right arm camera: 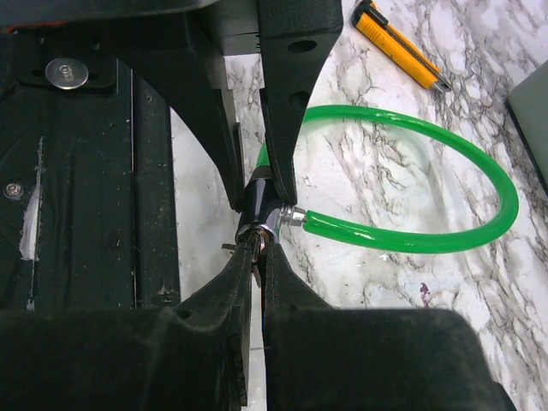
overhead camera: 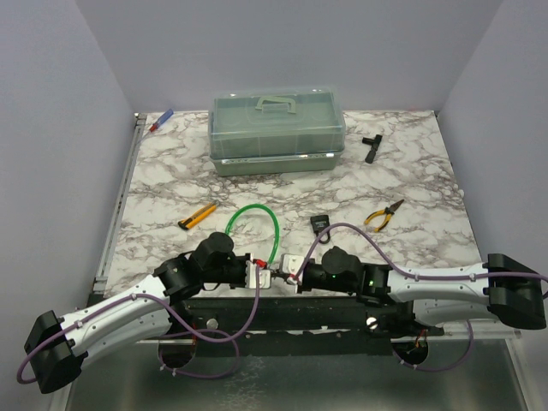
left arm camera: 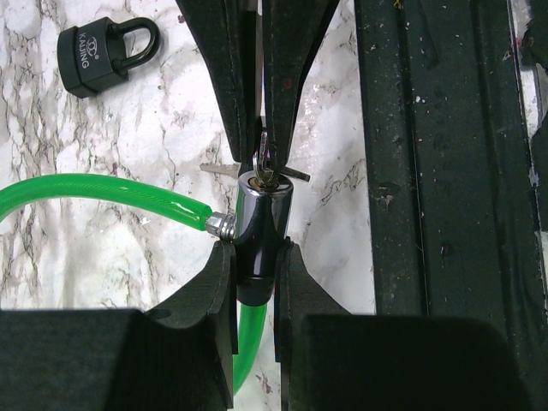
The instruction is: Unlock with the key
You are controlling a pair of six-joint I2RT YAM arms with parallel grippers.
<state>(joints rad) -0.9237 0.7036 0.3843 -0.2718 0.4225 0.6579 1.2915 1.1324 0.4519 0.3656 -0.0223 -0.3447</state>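
Note:
A green cable lock [overhead camera: 272, 224] has a chrome and black cylinder [left arm camera: 261, 218], which also shows in the right wrist view [right arm camera: 261, 201]. My left gripper [overhead camera: 255, 274] is shut on the cylinder's rear end [left arm camera: 257, 261]. My right gripper [overhead camera: 293, 276] is shut on the key [left arm camera: 267, 175], which sits at the cylinder's keyhole face; my right gripper [right arm camera: 261, 248] hides its head. A second silver blade [left arm camera: 218, 169] sticks out sideways from the ring. The green cable [right arm camera: 479, 163] loops off over the marble.
A small black padlock [left arm camera: 103, 56] lies on the marble table [overhead camera: 411, 180], also seen from above [overhead camera: 320, 223]. Yellow pliers [overhead camera: 383, 215], a yellow utility knife [overhead camera: 198, 217], a black T-shaped tool [overhead camera: 371, 147], a green toolbox [overhead camera: 276, 130] and a pen [overhead camera: 161, 121] lie farther back. Black frame rails [left arm camera: 445, 171] run along the near edge.

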